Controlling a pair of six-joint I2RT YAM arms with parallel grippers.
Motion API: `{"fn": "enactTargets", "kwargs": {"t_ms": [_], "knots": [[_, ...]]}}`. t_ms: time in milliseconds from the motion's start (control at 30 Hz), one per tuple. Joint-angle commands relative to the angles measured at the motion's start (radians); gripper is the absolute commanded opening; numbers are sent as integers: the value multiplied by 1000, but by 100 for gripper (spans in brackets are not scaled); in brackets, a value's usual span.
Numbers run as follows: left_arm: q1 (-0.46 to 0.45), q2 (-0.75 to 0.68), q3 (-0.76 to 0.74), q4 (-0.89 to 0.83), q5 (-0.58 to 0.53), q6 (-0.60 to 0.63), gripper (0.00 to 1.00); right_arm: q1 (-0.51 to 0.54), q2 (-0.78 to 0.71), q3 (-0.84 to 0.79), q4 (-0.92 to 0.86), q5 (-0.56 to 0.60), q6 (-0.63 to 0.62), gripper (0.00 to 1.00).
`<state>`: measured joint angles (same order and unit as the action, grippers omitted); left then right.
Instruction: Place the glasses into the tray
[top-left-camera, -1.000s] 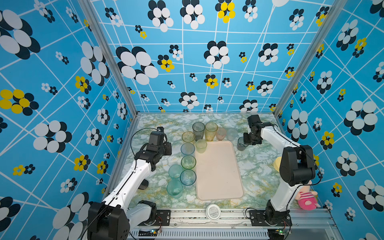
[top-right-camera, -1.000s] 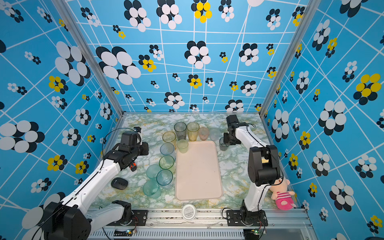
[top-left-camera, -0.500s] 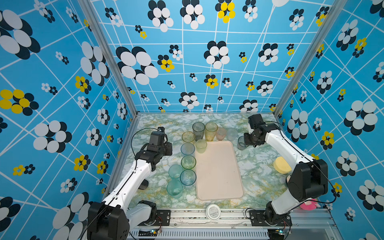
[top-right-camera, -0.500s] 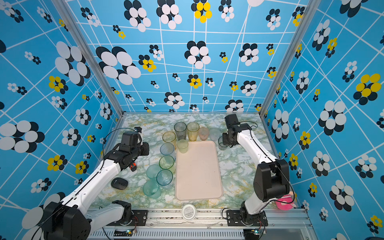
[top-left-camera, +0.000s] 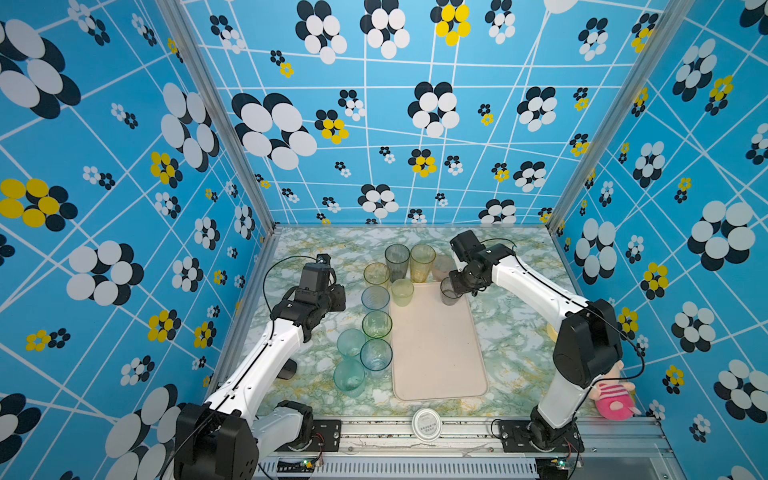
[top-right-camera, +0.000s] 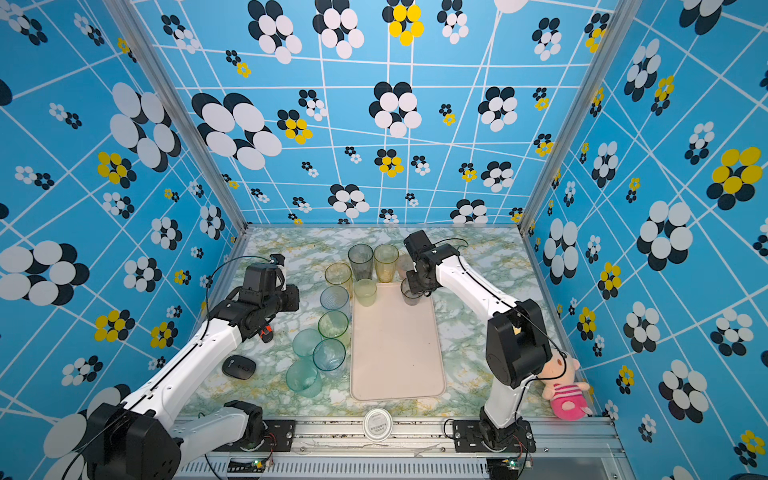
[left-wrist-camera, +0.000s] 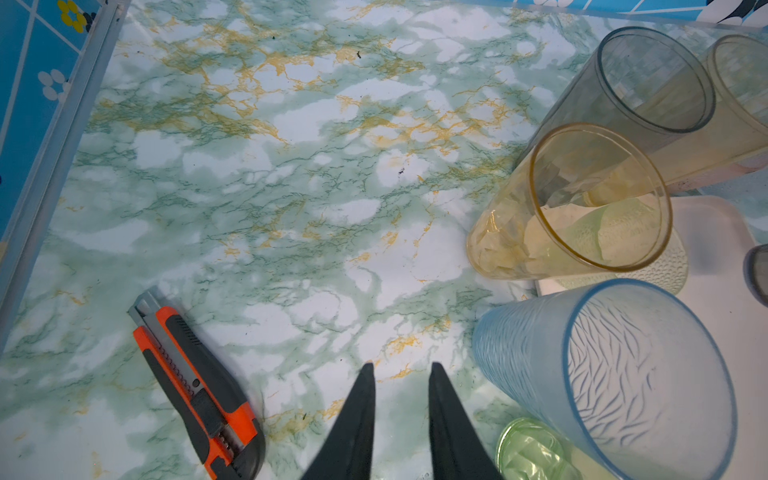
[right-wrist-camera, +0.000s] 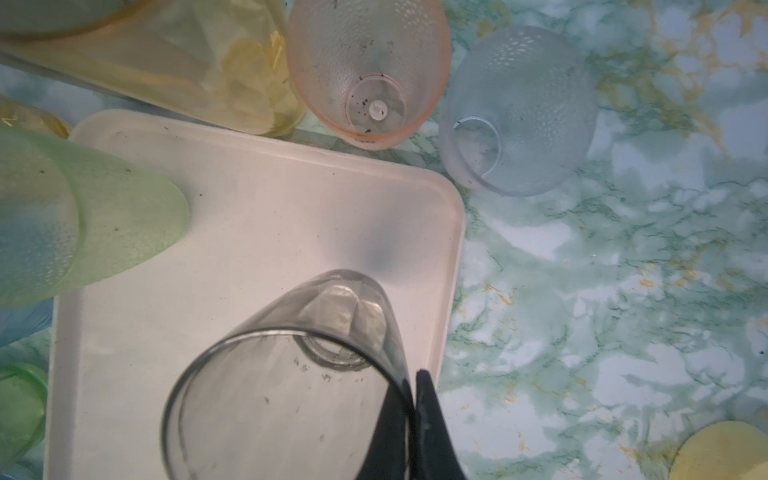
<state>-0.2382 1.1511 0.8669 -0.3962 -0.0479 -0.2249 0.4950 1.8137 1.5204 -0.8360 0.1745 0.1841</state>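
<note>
Close up, the right fingers (right-wrist-camera: 428, 415) pinch the wall of a grey glass (right-wrist-camera: 286, 374) at its rim, one finger inside and one outside. The glass hangs tilted over the far right corner of the tray (top-left-camera: 436, 353), seemingly not yet resting on it. A green glass (top-left-camera: 402, 292) already stands in the tray's far left corner. The other glasses (top-left-camera: 376, 324) stand on the table (left-wrist-camera: 291, 166), along the tray's left side and beyond its far edge. The left fingers (left-wrist-camera: 357, 419) are narrowly parted and empty, above bare table near a box cutter (left-wrist-camera: 195, 390).

Risks:
- The thin rim grip may let the glass swing or slip.
- Released tilted, it may topple.
- Set too near the corner, its base may catch the tray's rim.
- A pink glass (right-wrist-camera: 368, 70) and a clear glass (right-wrist-camera: 517, 112) just beyond that corner could be knocked.
</note>
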Motion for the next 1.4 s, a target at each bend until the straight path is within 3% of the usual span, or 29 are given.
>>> {"fn": "enactTargets", "kwargs": {"t_ms": [0, 600, 1367], "knots": [[-10, -10, 11, 3, 6, -4, 25, 22, 48, 60, -18, 5, 15, 1], [-10, 10, 21, 6, 0, 14, 26, 74, 206, 218, -44, 3, 10, 1], [-5, 16, 4, 8, -10, 28, 26, 80, 263, 263, -59, 5, 14, 1]]}}
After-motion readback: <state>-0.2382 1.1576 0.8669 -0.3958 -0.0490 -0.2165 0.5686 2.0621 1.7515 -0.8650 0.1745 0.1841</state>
